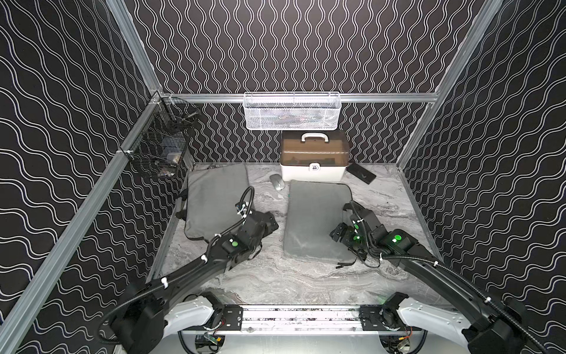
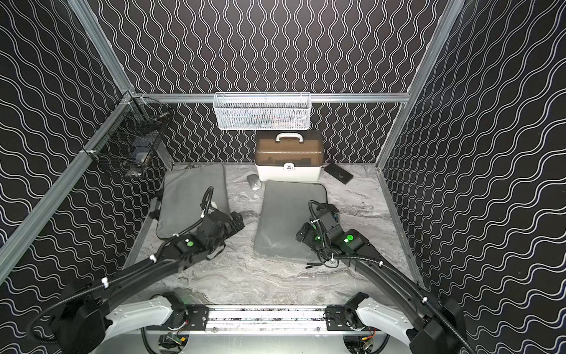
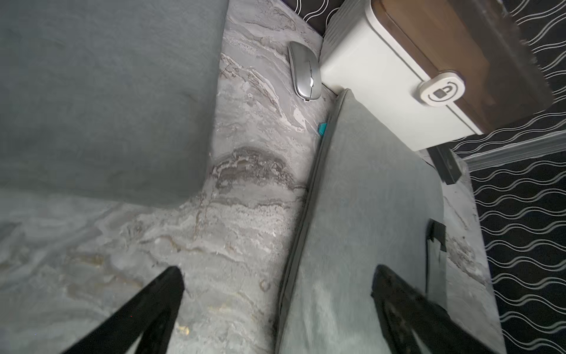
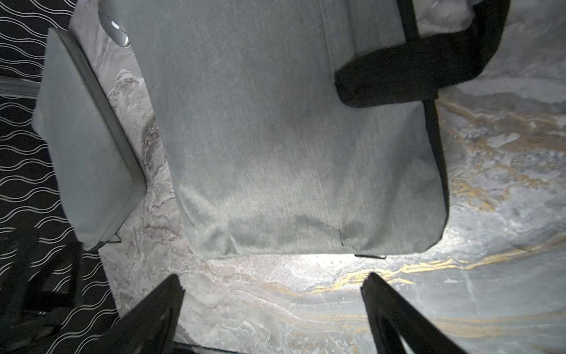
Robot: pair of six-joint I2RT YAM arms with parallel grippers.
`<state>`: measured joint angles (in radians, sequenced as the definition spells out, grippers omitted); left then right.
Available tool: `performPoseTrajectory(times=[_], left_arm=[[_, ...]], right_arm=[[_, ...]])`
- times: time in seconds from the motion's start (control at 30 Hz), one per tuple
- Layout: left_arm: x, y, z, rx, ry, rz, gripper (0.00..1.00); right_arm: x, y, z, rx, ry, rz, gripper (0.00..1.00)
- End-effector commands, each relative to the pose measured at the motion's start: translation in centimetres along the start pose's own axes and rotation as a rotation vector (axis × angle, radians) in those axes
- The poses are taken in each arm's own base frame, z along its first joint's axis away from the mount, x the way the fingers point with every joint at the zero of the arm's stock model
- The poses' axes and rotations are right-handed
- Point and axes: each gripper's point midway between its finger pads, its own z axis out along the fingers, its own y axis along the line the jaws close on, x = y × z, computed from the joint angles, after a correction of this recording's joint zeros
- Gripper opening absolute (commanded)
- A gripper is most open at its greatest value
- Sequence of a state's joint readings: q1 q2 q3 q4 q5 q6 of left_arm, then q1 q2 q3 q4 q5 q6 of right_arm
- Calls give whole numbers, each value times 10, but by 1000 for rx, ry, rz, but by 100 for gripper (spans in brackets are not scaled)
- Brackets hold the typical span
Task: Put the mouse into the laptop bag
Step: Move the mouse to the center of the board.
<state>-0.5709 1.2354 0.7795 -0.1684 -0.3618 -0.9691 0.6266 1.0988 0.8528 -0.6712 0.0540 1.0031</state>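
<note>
Starting out looks like the step in hand, since the mouse is not in a bag yet. On the gray bench lie two flat gray bags, and I cannot tell which one is meant. The left bag lies ahead of the left tool, off to its left. The right bag runs away ahead of the right tool. A white box stands past that bag's far end. The left tool hangs over the bare strip between the bags, fingers spread wide and holding nothing. The right tool hangs by the right bag's near end, wide too and holding nothing. The mouse lies on the bench far ahead of the left tool, just beside the white box. A blue-green zip pull sits on the right bag's edge, between the left tool and the mouse. Both bags look shut, so I think one must be opened first. Then a tool must reach ahead and close gently on the thin, smooth mouse.
</note>
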Motion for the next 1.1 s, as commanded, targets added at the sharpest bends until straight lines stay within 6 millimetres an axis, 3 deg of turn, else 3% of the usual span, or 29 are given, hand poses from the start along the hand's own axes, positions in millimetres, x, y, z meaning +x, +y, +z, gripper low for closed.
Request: performPoseTrajectory(times=[0.0, 0.2, 0.37, 0.6, 0.73, 0.93, 1.07], left_arm=[[-3, -23, 31, 3, 86, 97, 97], [-24, -40, 128, -163, 125, 155, 94], [-40, -37, 197, -226, 111, 144, 94], [-44, -45, 272, -230, 151, 214, 95], [-44, -36, 288, -275, 219, 219, 94], [-42, -17, 283, -298, 252, 208, 90], [-43, -11, 284, -327, 244, 230, 82]], right_arm=[[-28, -2, 16, 73, -80, -5, 97], [-43, -23, 47, 169, -122, 4, 96], [-68, -46, 40, 176, -258, 27, 96], [-68, -42, 41, 124, -249, 18, 96], [-65, -43, 41, 129, -232, 16, 96], [-65, -42, 28, 96, -254, 23, 96], [-63, -41, 21, 77, -254, 27, 96]])
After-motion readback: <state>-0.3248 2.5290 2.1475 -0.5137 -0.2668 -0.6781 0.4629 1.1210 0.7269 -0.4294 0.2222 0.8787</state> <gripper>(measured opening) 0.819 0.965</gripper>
